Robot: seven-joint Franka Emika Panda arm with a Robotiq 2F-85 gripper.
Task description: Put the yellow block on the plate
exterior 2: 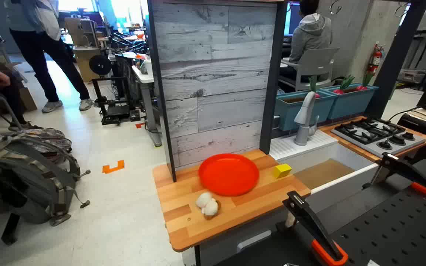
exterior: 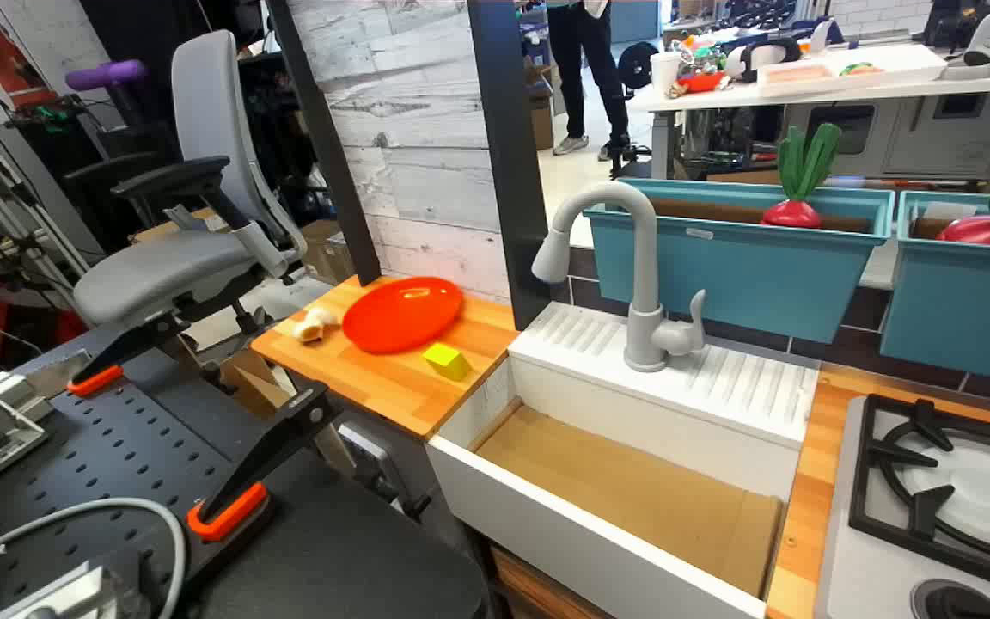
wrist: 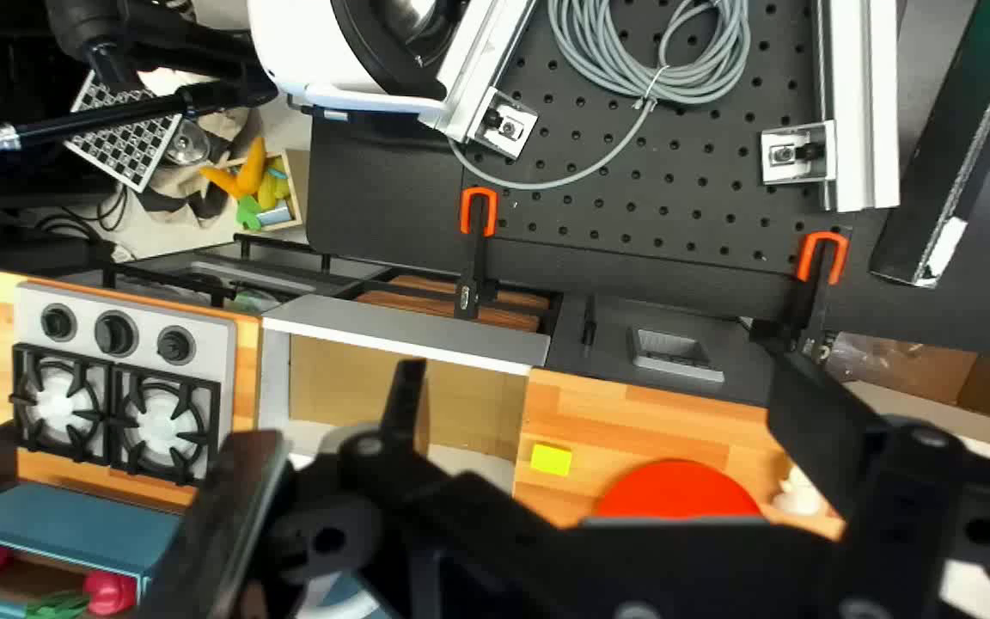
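The small yellow block (exterior: 447,362) sits on the wooden counter near the sink-side edge; it also shows in an exterior view (exterior 2: 281,170) and in the wrist view (wrist: 551,459). The round orange-red plate (exterior: 402,315) lies on the same counter beside the block, apart from it, and shows in an exterior view (exterior 2: 229,174). In the wrist view the plate (wrist: 678,492) is partly hidden by my gripper's body. My gripper (wrist: 594,387) has its fingers wide apart with nothing between them, well above the counter. It is out of view in both exterior views.
A white garlic-like object (exterior 2: 207,204) lies by the plate. A wood-patterned panel (exterior 2: 215,77) stands behind the plate. The sink (exterior: 598,542) with its grey faucet (exterior: 645,258) adjoins the counter on the block's side. Black clamps (exterior 2: 313,225) with orange handles rise along the front.
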